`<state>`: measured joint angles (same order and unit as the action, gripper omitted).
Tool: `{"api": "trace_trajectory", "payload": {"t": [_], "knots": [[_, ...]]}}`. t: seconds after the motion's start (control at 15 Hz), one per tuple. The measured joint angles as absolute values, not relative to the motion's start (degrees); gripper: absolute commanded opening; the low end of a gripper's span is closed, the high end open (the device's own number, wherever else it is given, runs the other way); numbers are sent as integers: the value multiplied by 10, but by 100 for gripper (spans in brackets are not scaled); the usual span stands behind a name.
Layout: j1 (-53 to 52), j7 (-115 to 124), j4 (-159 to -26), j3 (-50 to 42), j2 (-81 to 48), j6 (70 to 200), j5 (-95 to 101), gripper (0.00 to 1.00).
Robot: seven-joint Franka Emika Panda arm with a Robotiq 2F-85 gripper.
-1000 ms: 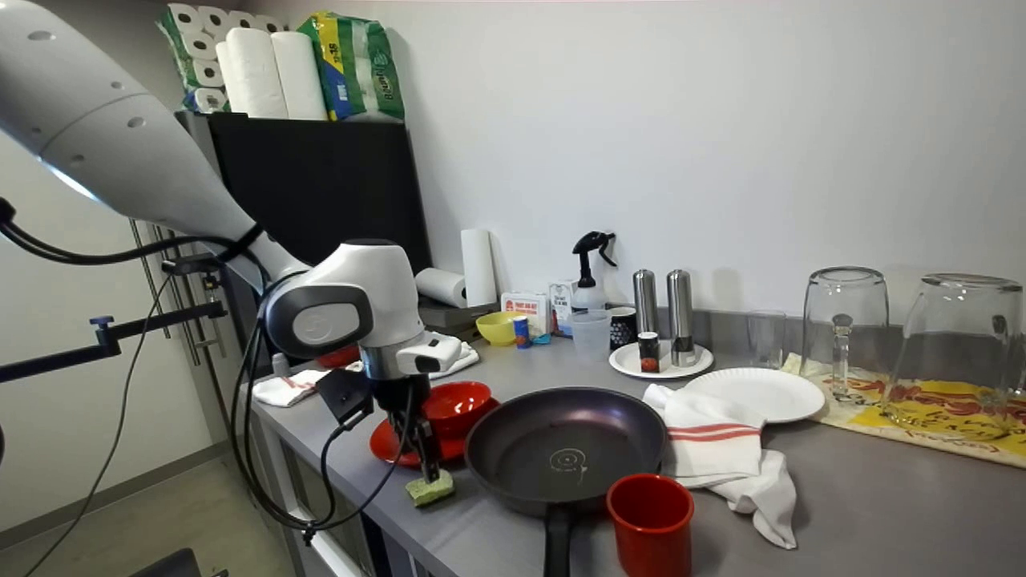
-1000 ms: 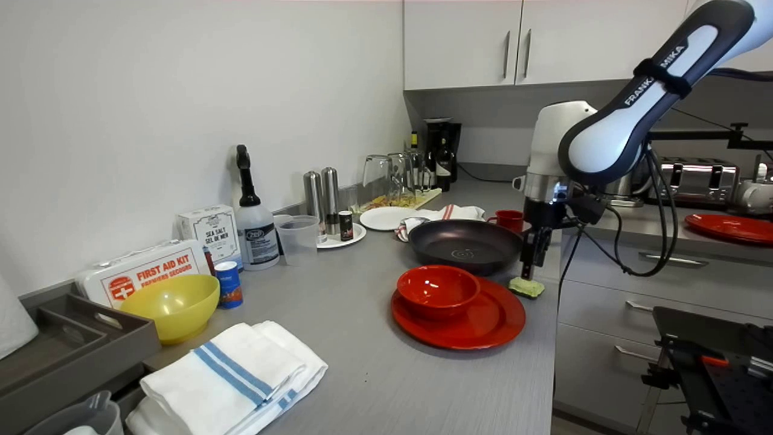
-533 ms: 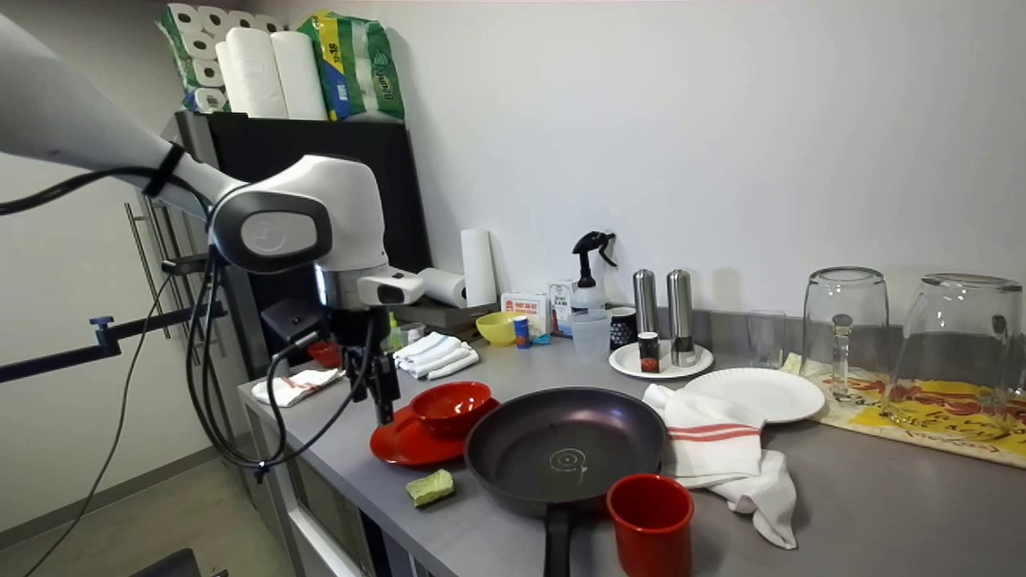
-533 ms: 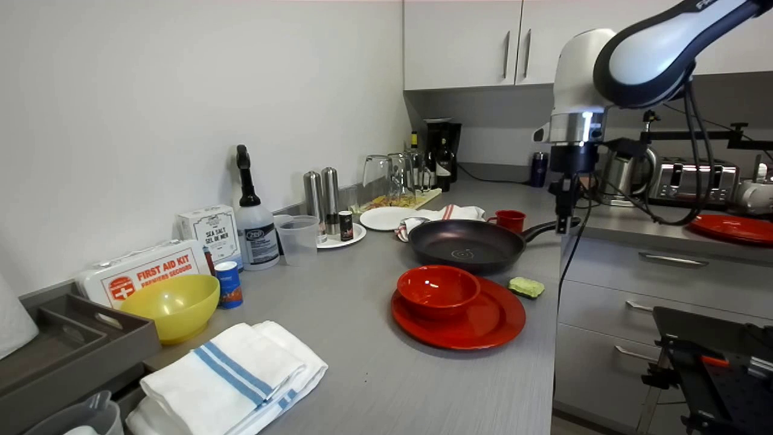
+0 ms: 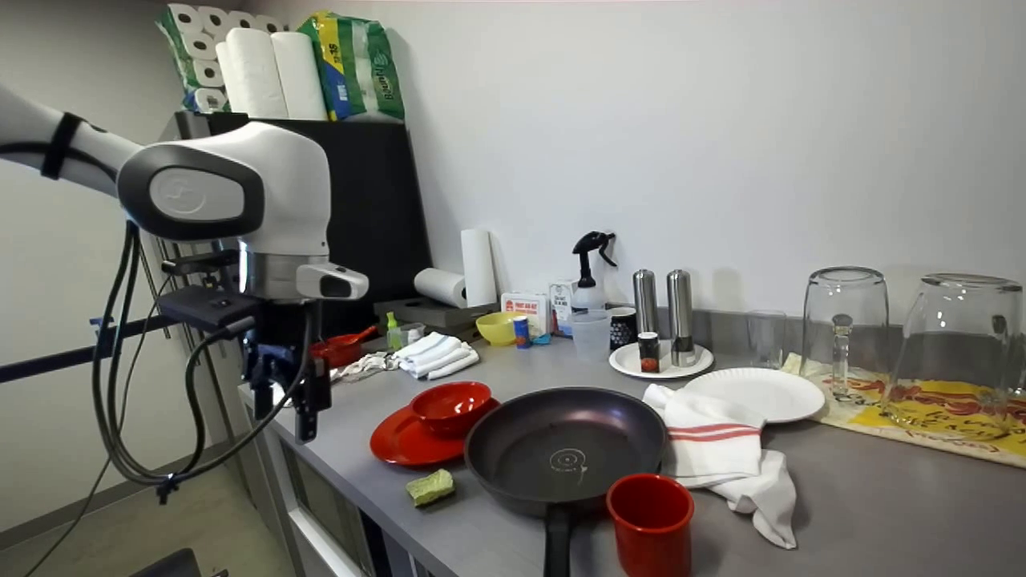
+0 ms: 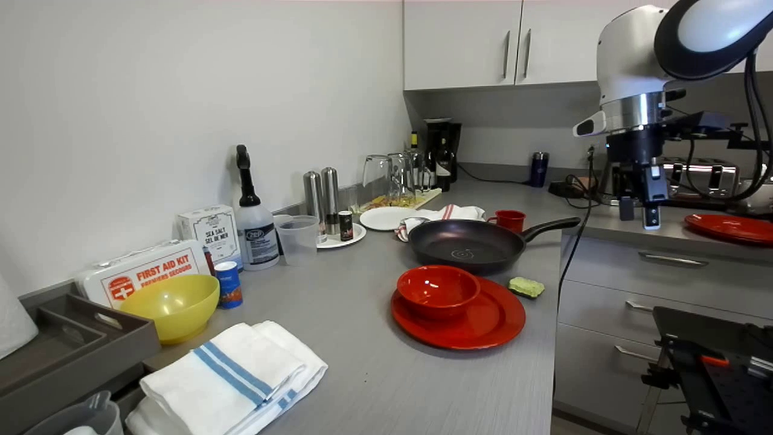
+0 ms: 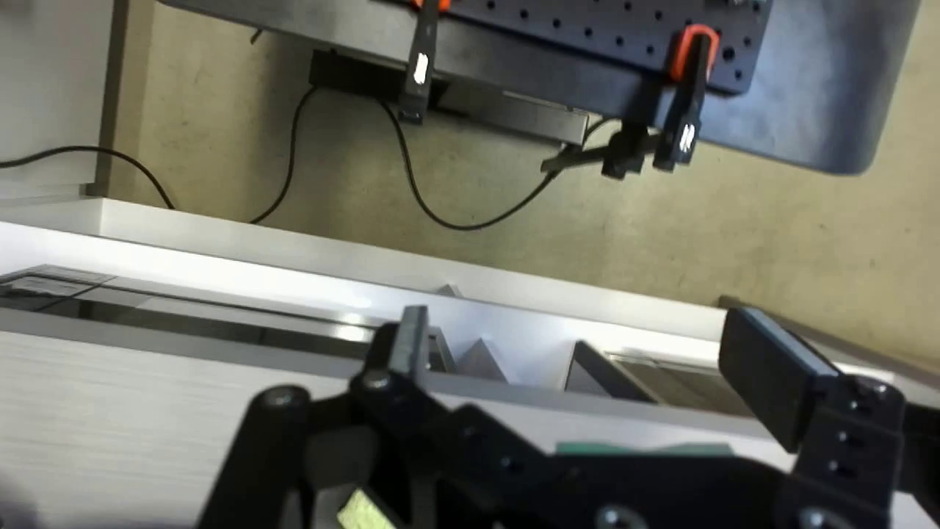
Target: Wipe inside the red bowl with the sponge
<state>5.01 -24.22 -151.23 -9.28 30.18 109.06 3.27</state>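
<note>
In an exterior view, the first-aid box point(image 6: 145, 270) carries FIRST AID KIT and PREMIERS SECOURS in red, with a cross sign point(image 6: 121, 288) at left; the salt carton point(image 6: 211, 234) beside it reads SEA SALT, SEL DE MER, and the spray bottle point(image 6: 258, 237) bears the brand ZEP. In an exterior view, the paper-towel pack point(image 5: 358, 68) shows Bounty, set sideways, and the figures 12 and 18. Script on the yellow cloth point(image 5: 864, 410) is illegible.

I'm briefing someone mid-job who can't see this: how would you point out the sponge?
On the grey counter, find the pan, then the red bowl on the red plate beside it. The sponge lies close to pan and plate, near the edge away from the wall. It's the small yellow-green block, boxy where those neighbours are wide and round.
</note>
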Motion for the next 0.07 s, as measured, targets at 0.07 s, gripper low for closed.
{"api": "trace_trajectory", "payload": {"t": [0.07], "knots": [[50,-261,-1526,-95,311,1087,50,100]]}}
